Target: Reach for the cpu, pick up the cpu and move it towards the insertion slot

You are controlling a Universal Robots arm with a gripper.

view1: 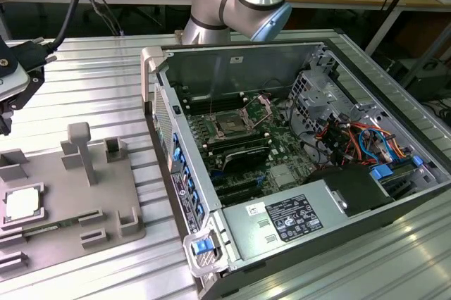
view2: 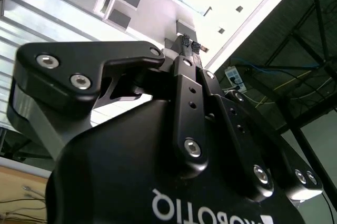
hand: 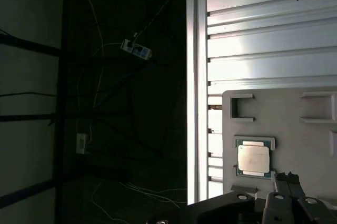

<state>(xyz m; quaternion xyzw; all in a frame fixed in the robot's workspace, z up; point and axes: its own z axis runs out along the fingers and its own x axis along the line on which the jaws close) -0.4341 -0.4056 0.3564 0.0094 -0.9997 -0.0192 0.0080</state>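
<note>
The cpu [view1: 21, 203] is a pale silvery square lying flat in a recess of the grey tray [view1: 77, 198] at the exterior view's left. In the first wrist view the cpu [hand: 254, 159] sits in its green-edged pocket on the tray [hand: 284, 111]. My gripper [hand: 287, 177] hovers just beside it, apart from it. In the second wrist view the gripper [view2: 190, 43] has its two textured pads together with nothing between them. The gripper's black housing [view1: 15, 67] hangs above the tray. The insertion slot [view1: 231, 124] lies inside the computer case, dark with a silver frame.
The open computer case [view1: 296, 145] stands at the exterior view's right, with a grey power supply [view1: 289, 219], coloured cables [view1: 356, 138] and a pale heatsink [view1: 285, 177]. Upright blocks [view1: 79, 146] rise from the tray. The ribbed metal table [hand: 263, 34] ends at an edge [hand: 195, 77].
</note>
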